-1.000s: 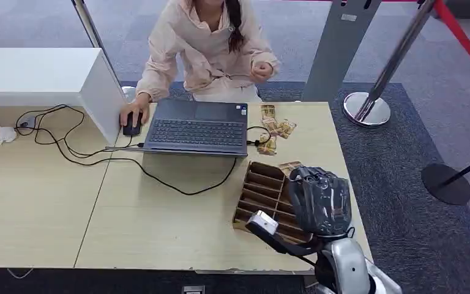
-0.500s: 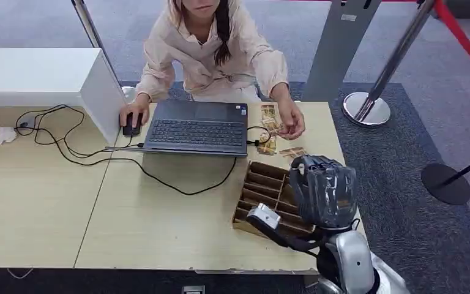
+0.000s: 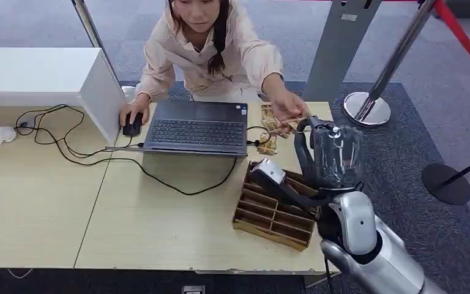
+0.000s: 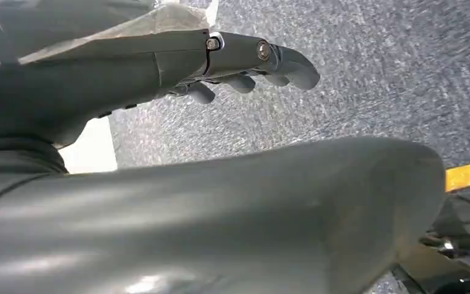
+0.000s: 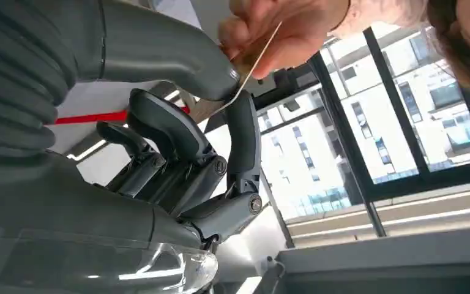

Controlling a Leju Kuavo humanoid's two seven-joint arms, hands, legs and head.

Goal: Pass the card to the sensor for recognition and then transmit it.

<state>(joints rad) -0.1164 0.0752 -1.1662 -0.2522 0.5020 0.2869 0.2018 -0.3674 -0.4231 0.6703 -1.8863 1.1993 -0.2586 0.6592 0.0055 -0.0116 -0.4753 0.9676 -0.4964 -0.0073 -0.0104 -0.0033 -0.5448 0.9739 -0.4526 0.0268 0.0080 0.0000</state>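
Your right hand (image 3: 333, 156) is raised over the far right corner of the desk (image 3: 159, 226), and the card (image 5: 248, 76) sits right at its fingers (image 5: 243, 138): in the right wrist view you see it edge-on, a thin pale sliver slanting between the thick thumb and the one upright finger, with the person's hand (image 5: 278, 33) pinching its far end. So the card lies right at your fingertips, its long axis running from the person's grip down into the gap of your hand. You cannot tell from these pictures whether thumb and finger have closed on it or only touch it; the other fingers are curled loosely and apart. Judge the handover as not yet complete while the person's hand is on the card. Your left hand (image 4: 245, 61) hangs well away over grey carpet, fingers slightly curled and holding nothing, so the right hand is the nearer one by far. Below your fingers stands the wooden slotted tray (image 3: 272, 211); more cards (image 3: 269, 125) lie beside the laptop (image 3: 196, 125). No writing can be read on the card, and you cannot pick out the sensor with certainty.
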